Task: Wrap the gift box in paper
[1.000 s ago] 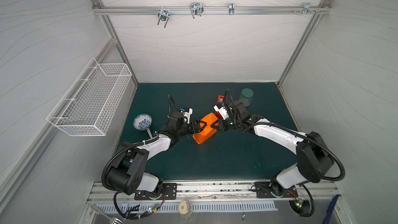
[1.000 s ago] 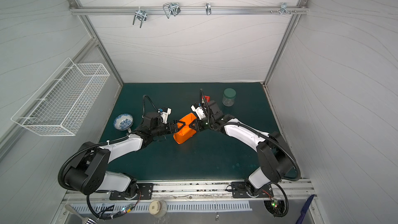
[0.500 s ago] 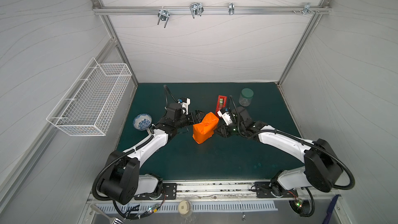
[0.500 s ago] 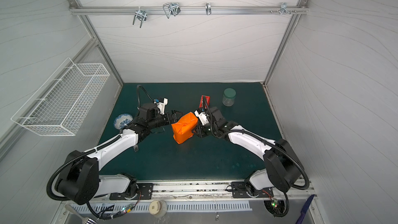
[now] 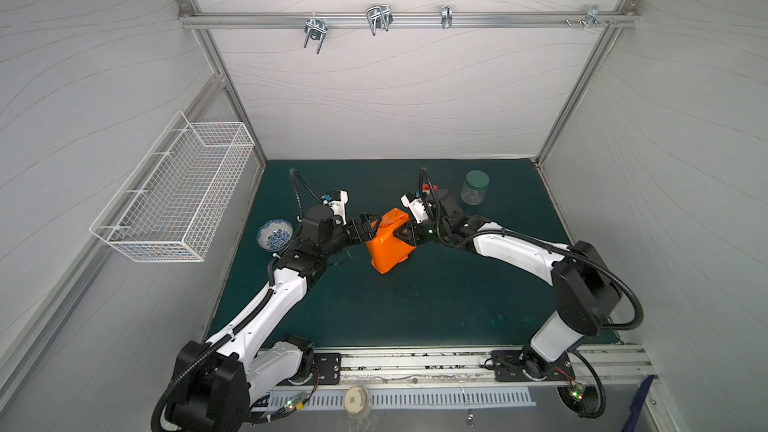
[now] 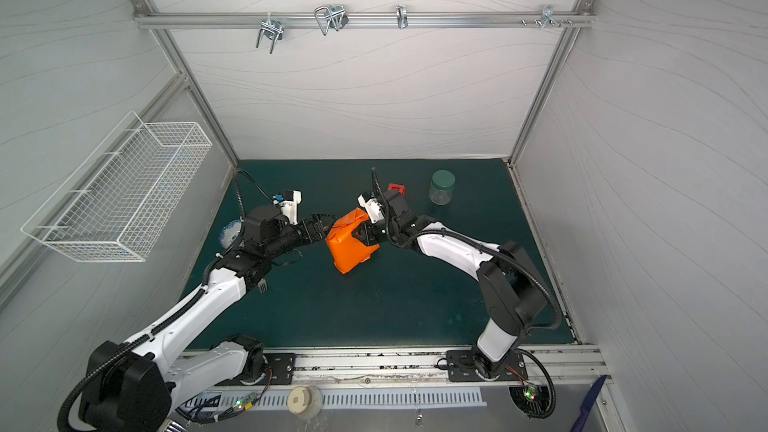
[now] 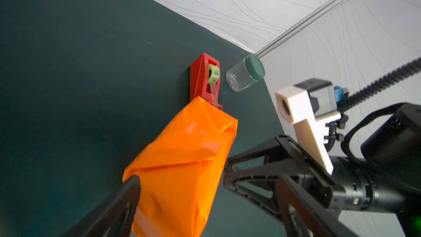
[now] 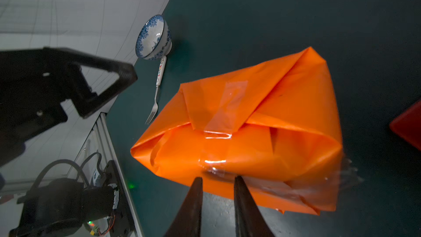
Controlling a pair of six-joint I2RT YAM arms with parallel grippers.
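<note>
Since half a second back, the left hand has risen, still wide open; the right has shifted only a little.

Top views: the paper [image 5: 388,243] is folded round the gift box, which is fully hidden, near counter [image 5: 436,305] centre. The left hand [image 5: 365,226] is at its 9 o'clock with fingers spread wide, holding nothing. The right hand [image 5: 405,232] is at its 3 o'clock, against the edge. The jar [image 5: 473,189] is at 1 o'clock and the bowl [image 5: 275,234] at 9.

Left wrist: the parcel sits between the spread fingers. Only this view shows the whole red tape dispenser [image 7: 204,78] beside the jar.

Right wrist: the fingers are a narrow gap apart, tips at the parcel's edge; I can't tell if they pinch paper. Only here do the clear tape strip [image 8: 230,106] over the seam, the loose gaping end fold and the whole fork [image 8: 157,92] show.

Handling, my guess: it's light, and the paper is glossy, slick and easy to tear, with a stiff box under it. Grip across the box-backed faces, not the loose flaps.
</note>
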